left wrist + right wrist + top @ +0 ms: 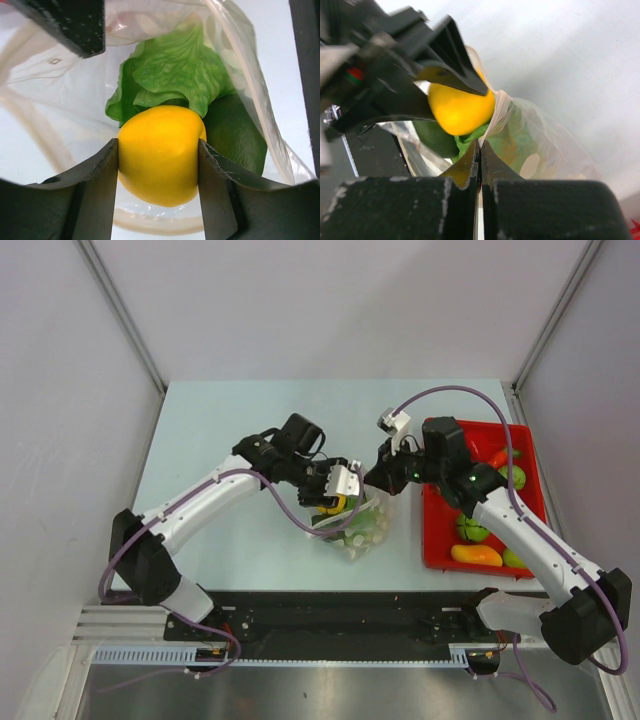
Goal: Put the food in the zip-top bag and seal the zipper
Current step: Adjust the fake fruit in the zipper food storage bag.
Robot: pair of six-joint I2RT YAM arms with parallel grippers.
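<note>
The left hand (157, 146) is partly open with a yellow fruit (160, 165) between its fingers. Both pads touch the fruit's sides, and it is poised at the mouth of the zip-top bag (368, 538). In the top view the bag lies near the middle of the tabletop (230, 420), at about 5 o'clock from that hand. A lettuce leaf (175, 70) and a dark green fruit (237, 137) are already inside.

If the fingers let go too high, the round fruit may bounce off the lettuce and roll back out. If they drive deeper, they may snag the film or drag the bag.

At the bag's 1 o'clock rim the right hand (480, 150) is closed tight on the plastic edge, holding the mouth up. A slip there would collapse the opening onto the fruit.

The pale strip I take for the zipper (160, 226) is unsealed. More food (476, 555) waits in the red tray (432, 540) at 3 o'clock, and a fuller bag may resist sealing.
</note>
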